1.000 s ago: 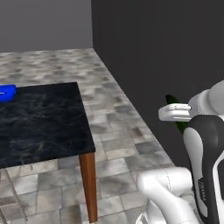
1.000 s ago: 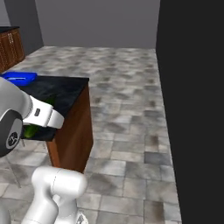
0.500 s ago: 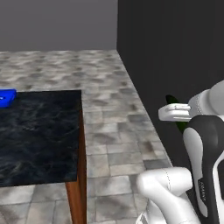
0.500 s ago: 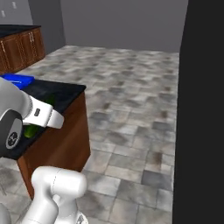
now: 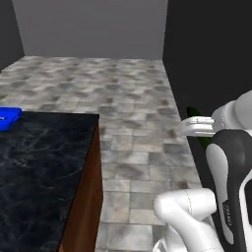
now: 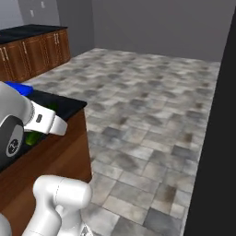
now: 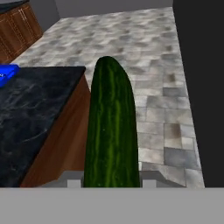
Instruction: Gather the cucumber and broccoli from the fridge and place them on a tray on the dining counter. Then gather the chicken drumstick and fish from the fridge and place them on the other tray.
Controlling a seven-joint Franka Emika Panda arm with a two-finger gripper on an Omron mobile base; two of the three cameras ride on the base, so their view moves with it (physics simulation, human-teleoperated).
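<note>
Jaws clamped on the cucumber, its lower end cut off from view; a blue tray sits half-cropped on the dark surface.

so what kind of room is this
Probably a kitchen with a dining area, rendered: a black stone dining counter, brown wooden cabinets along the far wall, a grey tiled floor, and a cucumber between the robot's fingers.
</note>
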